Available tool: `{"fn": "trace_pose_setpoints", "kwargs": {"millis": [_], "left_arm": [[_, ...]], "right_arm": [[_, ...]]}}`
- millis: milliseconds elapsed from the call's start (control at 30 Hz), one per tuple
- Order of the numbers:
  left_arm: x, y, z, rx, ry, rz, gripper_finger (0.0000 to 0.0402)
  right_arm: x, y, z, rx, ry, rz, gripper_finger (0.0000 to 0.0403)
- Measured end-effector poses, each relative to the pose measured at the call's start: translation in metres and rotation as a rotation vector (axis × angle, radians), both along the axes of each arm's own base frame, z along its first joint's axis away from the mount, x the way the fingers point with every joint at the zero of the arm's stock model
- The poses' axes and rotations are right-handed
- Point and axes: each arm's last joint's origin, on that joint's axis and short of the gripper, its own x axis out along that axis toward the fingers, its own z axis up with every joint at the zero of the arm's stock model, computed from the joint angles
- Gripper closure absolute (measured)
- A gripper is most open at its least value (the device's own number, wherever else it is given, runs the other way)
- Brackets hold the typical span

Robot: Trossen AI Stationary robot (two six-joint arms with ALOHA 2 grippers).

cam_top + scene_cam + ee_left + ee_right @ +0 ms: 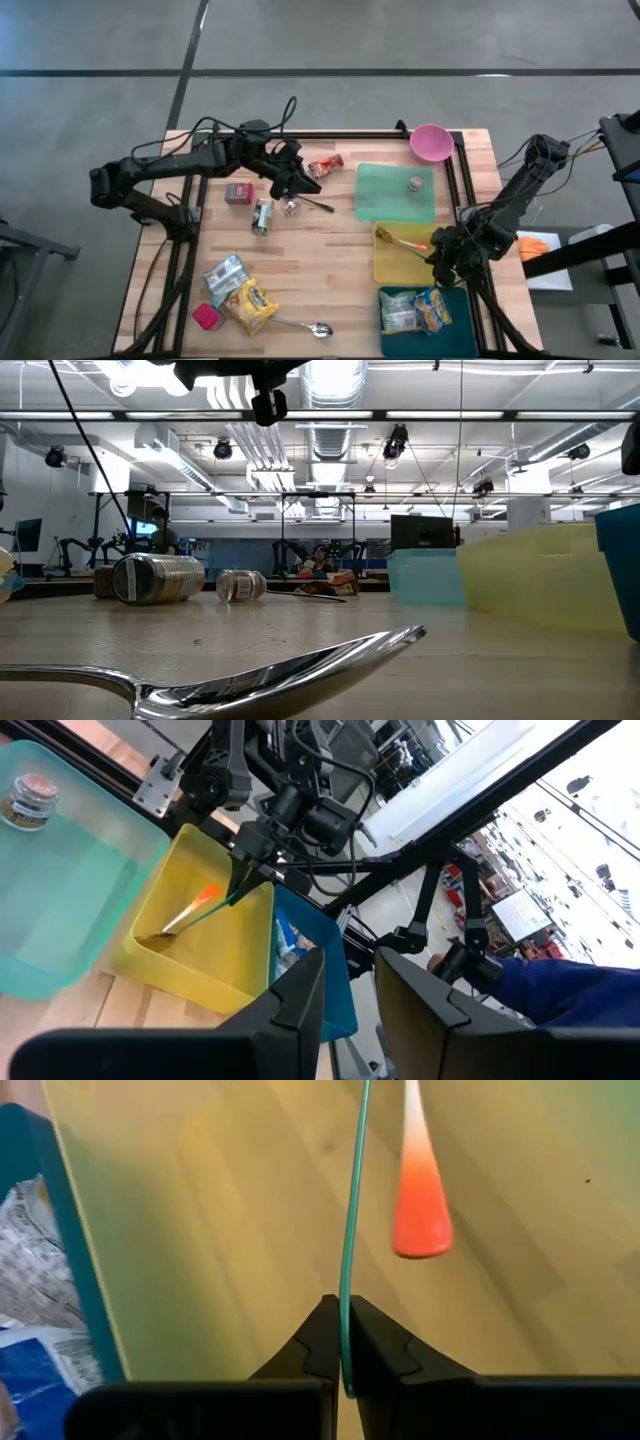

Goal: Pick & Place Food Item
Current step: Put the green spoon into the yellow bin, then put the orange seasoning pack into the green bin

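My right gripper is over the right end of the yellow bin, shut on a thin green strip seen edge-on. An orange-tipped utensil lies on the bin floor beside the strip. My left gripper hovers high above the table's middle, open, with nothing between its fingers. Below it, a small jar and a can lie on their sides on the wood. A red packet lies just beyond them. My right gripper pinches the near end of the green strip between its two fingers. It comes at the strip slanting down from the table's right. The strip runs on straight ahead of the fingers, over the bin floor. Whether its far end rests there, I cannot tell.
A green tray holds a small jar. A pink bowl stands at the far right. The teal bin holds packets. Snack bags, a pink cup and a spoon lie near left.
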Motion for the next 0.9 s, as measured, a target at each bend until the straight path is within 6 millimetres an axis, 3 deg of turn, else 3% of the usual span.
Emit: {"fn": "trace_pose_setpoints", "kwargs": {"millis": [433, 900], "left_arm": [[0.0001, 0.0, -0.0004, -0.005, 0.007, 0.01, 0.0303], [0.0, 0.0, -0.0006, -0.007, 0.01, 0.01, 0.0303]], "right_arm": [[-0.0004, -0.0005, -0.0018, 0.018, 0.007, -0.032, 0.0385], [-0.0017, 0.0, -0.0027, 0.087, 0.063, -0.085, 0.0224]]}}
